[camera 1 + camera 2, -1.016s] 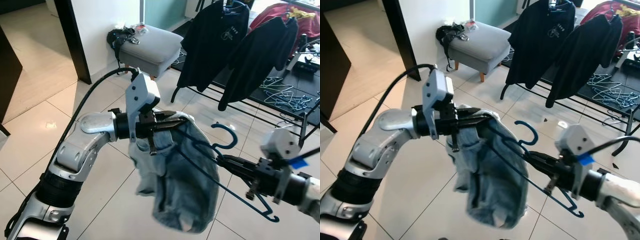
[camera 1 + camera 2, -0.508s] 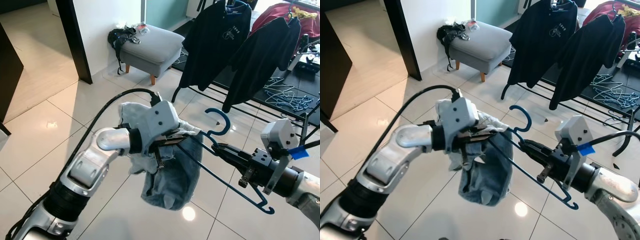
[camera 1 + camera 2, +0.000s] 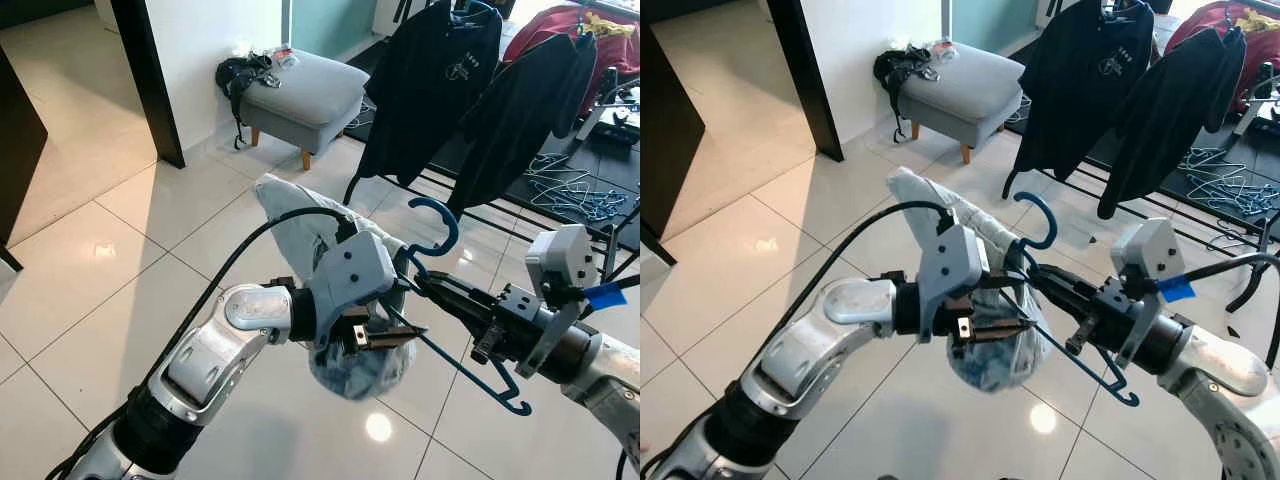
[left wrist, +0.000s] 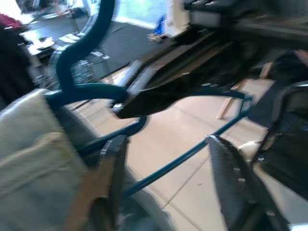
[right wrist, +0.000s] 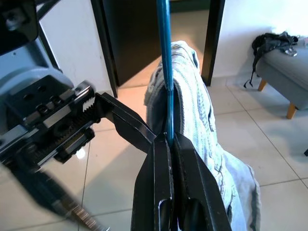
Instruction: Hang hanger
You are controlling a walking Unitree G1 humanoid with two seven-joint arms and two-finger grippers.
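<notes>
My right gripper (image 5: pixel 169 144) is clamped on the blue wire hanger (image 3: pixel 436 236), held in mid-air between my arms. A pale, faded denim garment (image 3: pixel 992 350) is draped over one end of it, hiding much of the frame. My left gripper (image 4: pixel 168 159) has its fingers parted around a hanger bar; the view is blurred, so I cannot tell whether they touch it.

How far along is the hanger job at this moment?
Done: one end of the blue hanger is in the jeans' waist. In hand: the right gripper is shut on the hanger, and the left gripper is open around its lower bars by the denim. Left: getting the other end in, carrying the hanger to the rack with the black shirts and hooking it on.
</notes>
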